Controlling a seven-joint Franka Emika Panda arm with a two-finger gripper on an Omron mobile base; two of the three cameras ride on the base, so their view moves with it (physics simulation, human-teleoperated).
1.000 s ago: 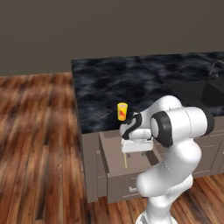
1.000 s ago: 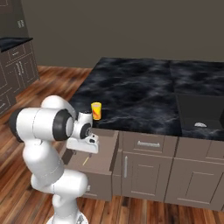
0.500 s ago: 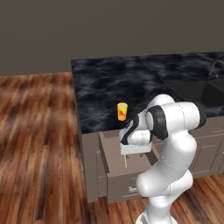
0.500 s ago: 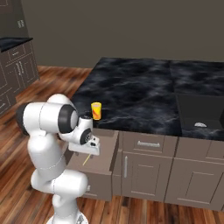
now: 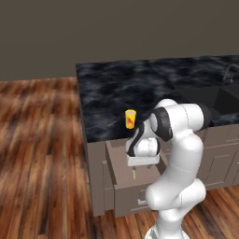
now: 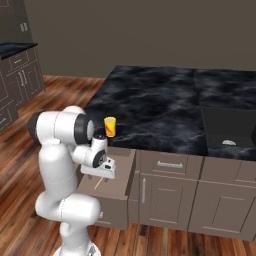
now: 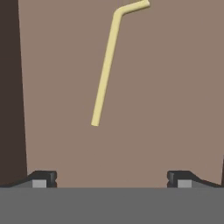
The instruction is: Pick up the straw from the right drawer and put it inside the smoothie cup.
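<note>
While flat, straw (image 7: 106, 70) beyond fingers (image 7: 43, 178)

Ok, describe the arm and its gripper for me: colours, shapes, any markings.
The arm is glossy white, built of rounded, bulbous segments with dark bands at the joints. It ends in a white hand with a dark section and a flat pale bar at the gripper. In the hand view, its fingers are small, dark and blocky with grey faces. No cables or markings are visible.

2 rear base views share the counter (image 5: 140, 88), hand view close, facing down
</note>
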